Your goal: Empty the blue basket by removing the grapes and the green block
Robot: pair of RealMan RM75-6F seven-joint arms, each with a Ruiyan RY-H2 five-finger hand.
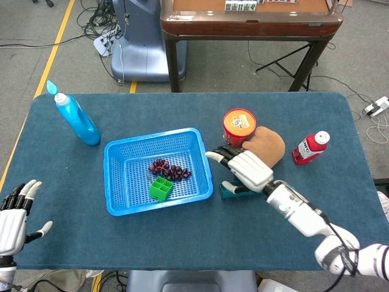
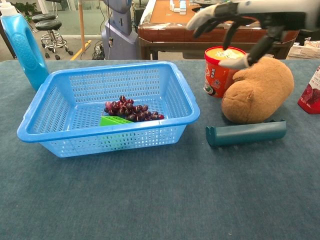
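Observation:
The blue basket (image 1: 121,176) (image 2: 60,107) sits left of the table's middle. Inside it lie dark purple grapes (image 1: 169,170) (image 2: 131,110) and a green block (image 1: 161,188) (image 2: 114,121) just in front of them. My right hand (image 1: 243,167) (image 2: 227,22) hovers open, fingers spread, above the table just right of the basket's right rim, holding nothing. At the front left corner my left hand (image 1: 13,216) hovers open with fingers apart; the chest view does not show it.
A blue detergent bottle (image 1: 76,117) stands at the back left. Right of the basket are a red-and-yellow cup (image 1: 238,126), a brown plush toy (image 1: 266,148), a dark teal bar (image 1: 243,190) and a red bottle (image 1: 310,147).

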